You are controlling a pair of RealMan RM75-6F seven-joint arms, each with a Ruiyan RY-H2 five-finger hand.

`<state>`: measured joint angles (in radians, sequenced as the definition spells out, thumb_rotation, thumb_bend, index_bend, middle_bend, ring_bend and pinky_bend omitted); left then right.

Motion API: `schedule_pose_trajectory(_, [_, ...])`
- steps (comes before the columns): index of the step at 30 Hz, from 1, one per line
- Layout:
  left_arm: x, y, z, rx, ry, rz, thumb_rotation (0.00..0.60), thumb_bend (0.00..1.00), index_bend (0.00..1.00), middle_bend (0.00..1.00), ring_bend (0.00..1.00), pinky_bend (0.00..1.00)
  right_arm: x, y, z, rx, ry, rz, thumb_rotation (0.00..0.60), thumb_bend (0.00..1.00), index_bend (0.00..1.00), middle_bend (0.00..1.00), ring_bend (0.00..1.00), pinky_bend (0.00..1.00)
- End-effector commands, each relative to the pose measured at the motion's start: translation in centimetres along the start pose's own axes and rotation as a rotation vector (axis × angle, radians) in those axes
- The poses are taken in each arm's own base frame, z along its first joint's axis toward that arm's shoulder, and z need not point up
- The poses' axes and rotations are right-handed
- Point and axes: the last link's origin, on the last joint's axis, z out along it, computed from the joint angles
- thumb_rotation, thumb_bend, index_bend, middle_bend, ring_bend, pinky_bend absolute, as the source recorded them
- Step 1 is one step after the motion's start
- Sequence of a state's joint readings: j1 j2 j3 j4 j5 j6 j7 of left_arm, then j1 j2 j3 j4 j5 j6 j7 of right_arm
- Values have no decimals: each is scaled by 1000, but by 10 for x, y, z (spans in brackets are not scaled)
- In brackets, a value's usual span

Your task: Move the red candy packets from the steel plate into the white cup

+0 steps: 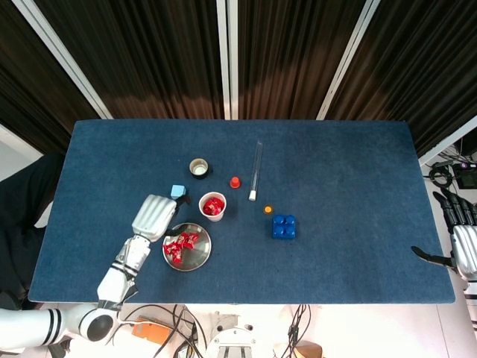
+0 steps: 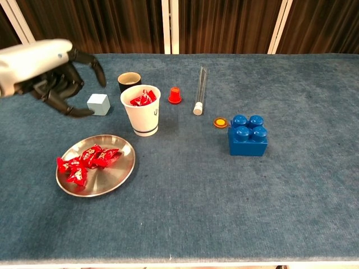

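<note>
left hand (image 2: 53, 75): empty, fingers curled loosely and spread apart, hovering above table left of the white paper cup (image 2: 141, 110); in head view left hand (image 1: 153, 216) sits just left of the plate rim
right hand (image 1: 463, 239): at far right table edge, off the cloth, fingers apart, thumb out, holding nothing
red candy packets on plate (image 2: 85, 160): small pile on left half of the round steel plate (image 2: 115, 175), packets touching each other
red candy packets in cup (image 2: 141, 99): a few lie inside, below the cup rim
white cup: upright, just far-right of the plate, not touching it; head view (image 1: 213, 206)
steel plate: near-left area of the blue cloth table (image 2: 224, 202), head view (image 1: 198, 256)
pale blue cube (image 2: 98, 104): left of cup, just beside left hand's fingertips; touching or not, cannot tell
black cup with pale inside (image 2: 129, 81): beyond the white cup, upright
small red cap (image 2: 175, 95): right of white cup
clear glass tube with white stopper (image 2: 199, 89): lying flat, right of red cap, stopper at near end
small orange disc (image 2: 221, 122): just left of the blue toy brick (image 2: 247, 135)
</note>
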<state>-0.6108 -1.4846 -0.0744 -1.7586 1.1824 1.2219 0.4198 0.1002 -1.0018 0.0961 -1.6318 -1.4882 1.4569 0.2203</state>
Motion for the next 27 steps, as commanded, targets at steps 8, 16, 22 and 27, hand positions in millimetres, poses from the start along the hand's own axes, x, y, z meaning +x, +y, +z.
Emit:
schedule_pose_trajectory(8, [-45,12,-12,-17,-120,33,600,173,408,832,758,792,0,-4,2,13,-3,-7,600,160,0,59,0,111])
schedule_pose_trajectory(16, [-63,14,-6,16,-162,58,600,173,408,832,758,792,0,-3,1,6,-7,-8,600,160,0,59,0,111])
schedule_pose_trajectory(22, [-67,11,-5,36,-171,79,600,173,408,833,757,792,0,-4,1,7,-6,-10,600,160,0,59,0,112])
schedule_pose_trajectory(27, [-70,11,-5,38,-185,70,600,174,408,832,757,792,0,-4,1,7,-8,-9,600,160,0,59,0,112])
